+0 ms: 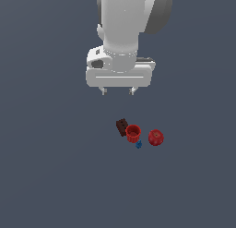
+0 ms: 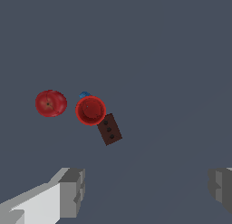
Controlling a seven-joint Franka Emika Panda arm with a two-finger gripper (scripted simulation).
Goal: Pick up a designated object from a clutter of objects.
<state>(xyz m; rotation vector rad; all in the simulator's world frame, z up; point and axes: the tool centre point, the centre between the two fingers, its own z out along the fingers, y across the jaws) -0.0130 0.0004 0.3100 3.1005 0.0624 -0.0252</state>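
A red ribbed cup (image 1: 133,133) stands upright on the grey floor, also in the wrist view (image 2: 90,110). A dark brown studded block (image 1: 121,127) touches its side, seen in the wrist view (image 2: 109,129) too. A red apple-like ball (image 1: 156,137) lies apart on the exterior view's right (image 2: 50,103). A tiny blue piece (image 1: 138,144) sits against the cup, half hidden behind it in the wrist view (image 2: 84,95). My gripper (image 1: 118,90) hangs open and empty above the clutter, offset from it (image 2: 145,189).
The objects lie on a plain dark grey surface (image 1: 55,167) with no edges or other items in view.
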